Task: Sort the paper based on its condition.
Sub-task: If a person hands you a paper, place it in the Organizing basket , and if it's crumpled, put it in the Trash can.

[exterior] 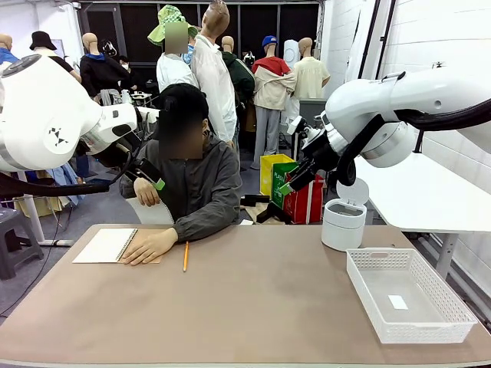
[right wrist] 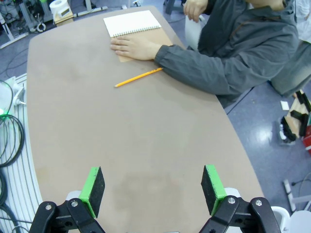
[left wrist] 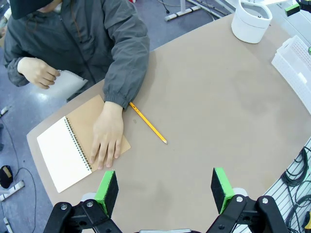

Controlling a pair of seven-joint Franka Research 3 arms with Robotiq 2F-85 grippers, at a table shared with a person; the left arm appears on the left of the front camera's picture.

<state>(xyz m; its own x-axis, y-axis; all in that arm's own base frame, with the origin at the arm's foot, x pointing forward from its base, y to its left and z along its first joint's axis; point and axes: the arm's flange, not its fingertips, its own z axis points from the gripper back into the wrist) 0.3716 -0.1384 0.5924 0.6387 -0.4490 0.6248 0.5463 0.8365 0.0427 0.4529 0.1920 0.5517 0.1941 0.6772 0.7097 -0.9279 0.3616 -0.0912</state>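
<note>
Front view: a loose sheet of paper [exterior: 149, 213] is held by the person's hand [exterior: 146, 191] off the bench edge, beside the notebook [exterior: 106, 245] pinned under the other hand [exterior: 149, 246]. Both grippers, left [left wrist: 165, 189] and right [right wrist: 151, 189], are raised above the bench [exterior: 253, 307] with fingers spread wide and nothing held. The sheet is judged not yet handed over (its condition cannot be told). Next, a reach toward it is called for, then a choice between white bin [exterior: 343, 224] and basket [exterior: 406, 295].

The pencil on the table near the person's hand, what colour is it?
The pencil is yellow-orange, with a dark tip; the left wrist view shows it best.
</note>
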